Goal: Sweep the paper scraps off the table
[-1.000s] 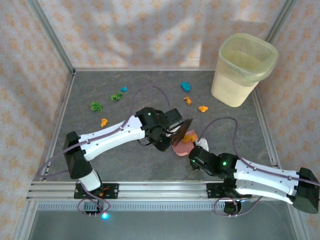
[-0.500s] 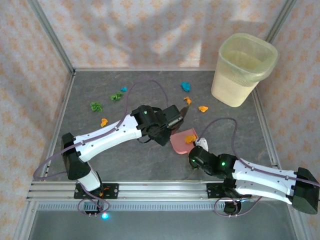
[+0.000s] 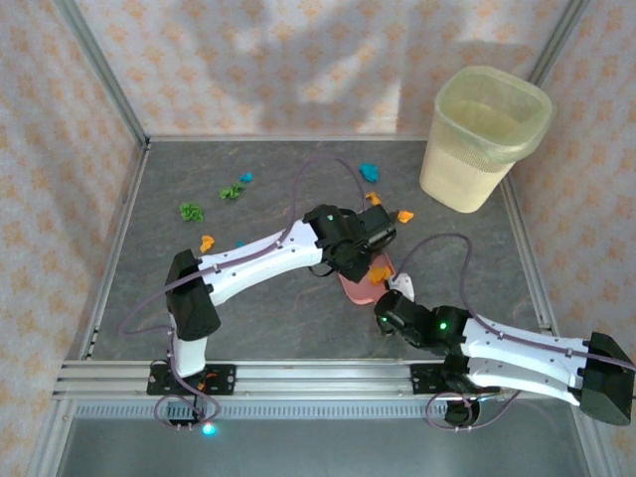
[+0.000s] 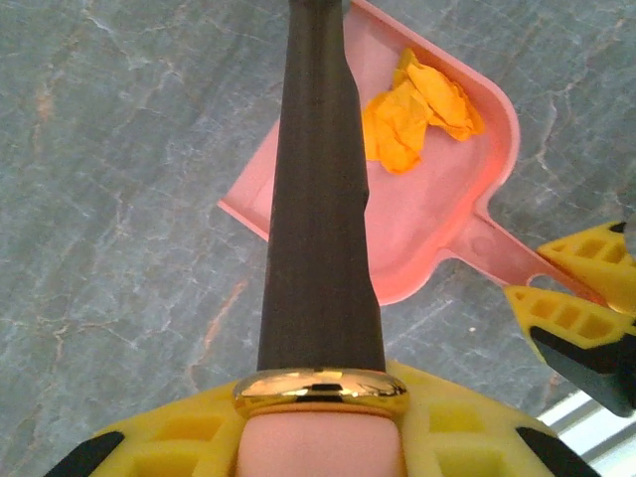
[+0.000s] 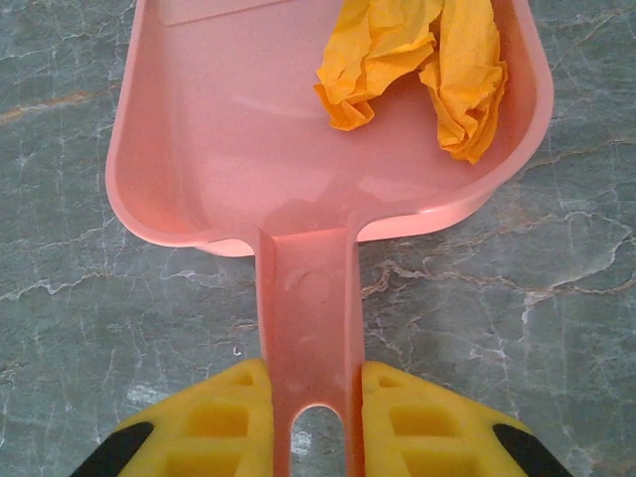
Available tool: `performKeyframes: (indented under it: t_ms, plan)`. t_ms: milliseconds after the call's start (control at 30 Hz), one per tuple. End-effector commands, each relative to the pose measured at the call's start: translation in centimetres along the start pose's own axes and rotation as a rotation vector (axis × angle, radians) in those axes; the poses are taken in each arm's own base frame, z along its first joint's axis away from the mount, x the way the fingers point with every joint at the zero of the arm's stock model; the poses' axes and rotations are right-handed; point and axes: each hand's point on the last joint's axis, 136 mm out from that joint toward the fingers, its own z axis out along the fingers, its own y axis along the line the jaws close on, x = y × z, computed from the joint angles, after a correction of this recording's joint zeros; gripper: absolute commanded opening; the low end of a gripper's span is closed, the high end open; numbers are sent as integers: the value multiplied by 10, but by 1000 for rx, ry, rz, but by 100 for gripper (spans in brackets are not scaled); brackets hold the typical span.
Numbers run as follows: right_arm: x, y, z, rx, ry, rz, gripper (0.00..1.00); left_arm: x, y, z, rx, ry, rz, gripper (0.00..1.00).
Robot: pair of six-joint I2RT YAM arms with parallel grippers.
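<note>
The left gripper (image 4: 320, 432) is clamped narrowly on the brush (image 4: 318, 199). The brush's pink grip and gold ferrule sit between the yellow pads (image 4: 467, 437), and its dark head runs straight ahead of the gripper. Below and to the right of that head we see the pink dustpan (image 4: 437, 209) lying flat on the table (image 4: 119, 199), with the captured orange scrap (image 4: 412, 99) inside it.

The right gripper (image 5: 313, 427) is closed on the dustpan's handle, with a yellow finger (image 5: 427, 427) on each side. The pan extends directly ahead of this gripper, mouth facing away. The captured scrap lies ahead and to the right, by the pan's side wall.

From above, we see the left gripper (image 3: 375, 236) over the pan's far edge and the right gripper (image 3: 396, 296) at its near end. Just beyond the left gripper lies a second orange scrap (image 3: 373, 199), with a third orange scrap (image 3: 403, 215) to its right and a teal scrap (image 3: 369, 171) farther beyond. Well off to its left lie a green scrap (image 3: 232, 191), a second green scrap (image 3: 191, 211), a small teal scrap (image 3: 245, 177) and a fourth orange scrap (image 3: 207, 242). A bin (image 3: 487, 134) stands beyond and to the right of both grippers.
</note>
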Motion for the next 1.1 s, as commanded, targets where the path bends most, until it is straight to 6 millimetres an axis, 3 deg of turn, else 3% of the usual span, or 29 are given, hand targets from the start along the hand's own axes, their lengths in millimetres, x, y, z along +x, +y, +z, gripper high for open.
performKeyframes:
  t_ms: [0,367,567,833,933,1067]
  plan:
    - [-8,-12,-1,53,-52,-6,0,-3,-6,-22,50,-68,-11,0]
    - [-39,-6,-14,49,-176,-17,0,17,4,-54,128,-166,-80,0]
    - [-62,2,-24,65,-241,-59,0,20,61,-79,-69,-338,-198,0]
    - [-117,32,-51,85,-295,-73,0,45,145,-108,-232,-557,-476,0]
    - [-139,41,-62,107,-301,-59,0,60,166,-116,-291,-629,-542,0]
    - [-169,48,-71,128,-277,-18,0,73,178,-107,-324,-675,-591,0]
